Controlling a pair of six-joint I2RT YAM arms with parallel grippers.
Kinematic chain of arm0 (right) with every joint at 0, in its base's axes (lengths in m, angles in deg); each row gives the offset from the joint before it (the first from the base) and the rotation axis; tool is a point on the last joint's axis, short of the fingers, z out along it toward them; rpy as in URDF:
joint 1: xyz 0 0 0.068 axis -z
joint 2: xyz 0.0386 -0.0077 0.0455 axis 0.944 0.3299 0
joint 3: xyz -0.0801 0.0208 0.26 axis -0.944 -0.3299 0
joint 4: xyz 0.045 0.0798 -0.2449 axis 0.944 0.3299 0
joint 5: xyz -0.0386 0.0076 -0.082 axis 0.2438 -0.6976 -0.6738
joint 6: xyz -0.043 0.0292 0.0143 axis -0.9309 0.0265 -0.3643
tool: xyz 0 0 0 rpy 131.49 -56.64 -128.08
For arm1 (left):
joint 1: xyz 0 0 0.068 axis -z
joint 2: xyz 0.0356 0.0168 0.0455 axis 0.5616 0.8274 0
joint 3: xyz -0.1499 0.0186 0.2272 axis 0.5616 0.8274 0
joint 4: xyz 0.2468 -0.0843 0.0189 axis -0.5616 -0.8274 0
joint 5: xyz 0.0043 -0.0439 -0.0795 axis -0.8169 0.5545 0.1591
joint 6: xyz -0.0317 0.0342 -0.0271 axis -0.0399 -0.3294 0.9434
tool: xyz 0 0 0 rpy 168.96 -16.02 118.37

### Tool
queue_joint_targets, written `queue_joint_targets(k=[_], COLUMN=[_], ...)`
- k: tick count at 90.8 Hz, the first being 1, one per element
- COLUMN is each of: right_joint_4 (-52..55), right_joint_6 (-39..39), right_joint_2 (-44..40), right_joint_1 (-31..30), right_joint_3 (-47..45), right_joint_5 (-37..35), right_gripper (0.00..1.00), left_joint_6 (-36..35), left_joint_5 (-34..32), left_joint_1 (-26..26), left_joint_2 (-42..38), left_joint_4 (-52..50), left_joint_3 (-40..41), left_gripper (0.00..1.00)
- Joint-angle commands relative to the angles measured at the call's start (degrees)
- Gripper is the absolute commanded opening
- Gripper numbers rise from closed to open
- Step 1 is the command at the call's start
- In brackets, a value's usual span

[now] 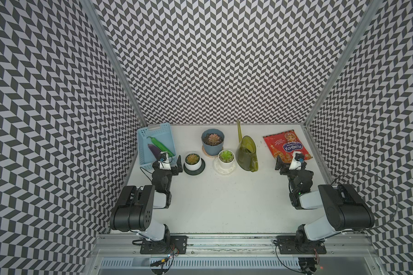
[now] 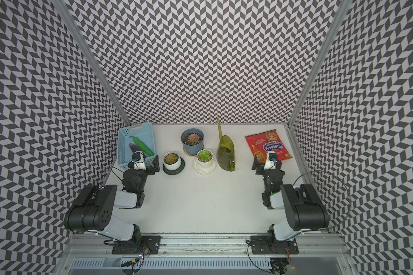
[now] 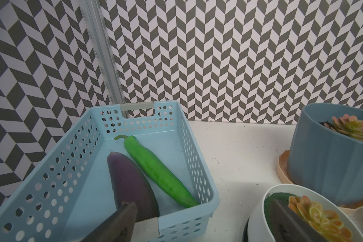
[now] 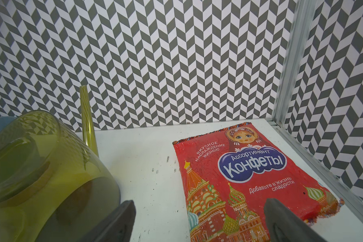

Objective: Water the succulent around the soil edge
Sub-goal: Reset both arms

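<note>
Two grippers stand wide open and empty, your left gripper (image 3: 203, 209) by the basket (image 1: 153, 129) and your right gripper (image 4: 199, 209) by the red candy bag to the right of the upright watering can (image 1: 247, 152), which sits beside three potted succulents (image 1: 226, 157) on the counter (image 1: 224, 202), apparently staged for your pickup.

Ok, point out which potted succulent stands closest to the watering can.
The bright green succulent in the white pot on the white saucer, beside the watering can. The pink one has a blue pot; the orange one a dark saucer.
</note>
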Motion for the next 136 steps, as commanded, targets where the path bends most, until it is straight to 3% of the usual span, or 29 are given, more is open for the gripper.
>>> queue_joint_targets(k=[1,136], right_joint_4=[0.5,2.2], right_joint_6=[-0.8,-2.1], right_joint_2=[-1.1,-1.0], right_joint_1=[0.1,-0.3], right_joint_3=[0.8,1.7], right_joint_5=[0.9,2.1], right_gripper=[1.00,1.00], left_joint_6=[-0.8,-0.7], left_joint_5=[0.6,0.6], left_joint_1=[0.1,0.1], left_joint_2=[0.3,0.3], left_joint_4=[0.4,0.4], left_joint_3=[-0.7,-0.7], left_gripper=[1.00,1.00])
